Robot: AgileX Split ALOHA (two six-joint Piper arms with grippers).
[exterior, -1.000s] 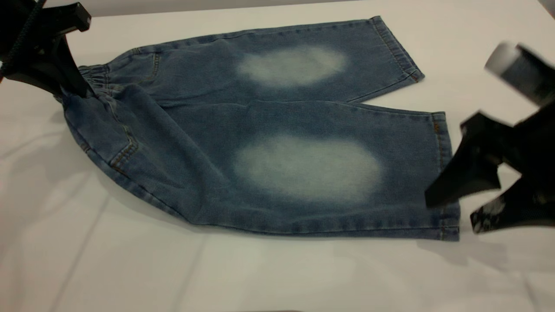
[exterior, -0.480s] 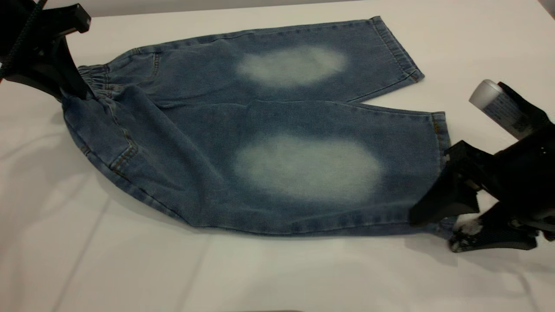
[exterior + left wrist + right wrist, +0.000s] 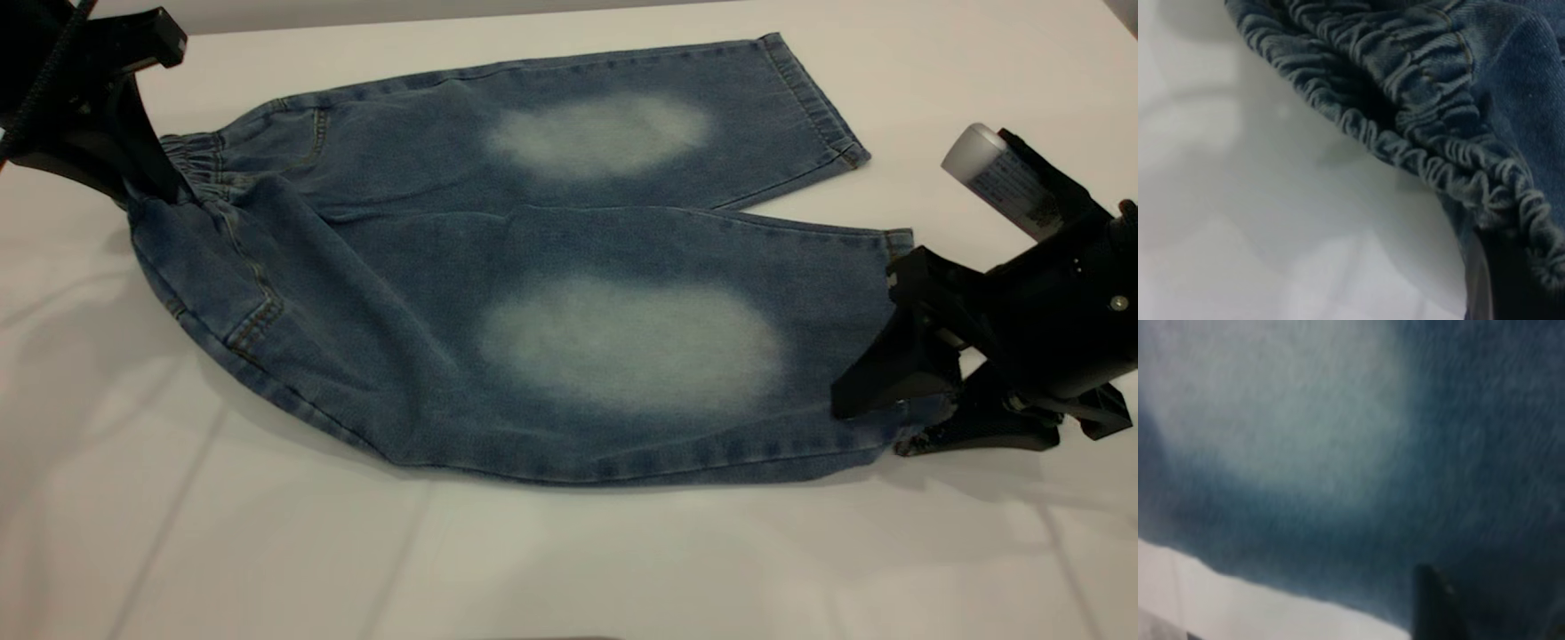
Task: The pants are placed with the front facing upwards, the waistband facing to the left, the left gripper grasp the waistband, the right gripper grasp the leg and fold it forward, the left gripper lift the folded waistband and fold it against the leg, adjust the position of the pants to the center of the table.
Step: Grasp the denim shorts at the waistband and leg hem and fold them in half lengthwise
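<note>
- The pants' legs lie flat on the white table, front up.
- The left gripper pinches the waistband at the pants' left end.
- The right gripper is closing on the hem of the near leg.

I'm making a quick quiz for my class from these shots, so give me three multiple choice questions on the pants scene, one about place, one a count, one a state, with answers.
1. Where is the right gripper?
A. at the hem corner of the near leg
B. at the waistband
C. over the far leg

2. How many pale faded patches show on the pants?
A. one
B. two
C. four

3. How do the pants lie?
A. folded in half
B. rolled up
C. spread open, both legs showing

Answers: 1 A, its fingers straddle that corner. 2 B, one oval per leg. 3 C, no fold made; the left gripper is at the waistband.
</note>
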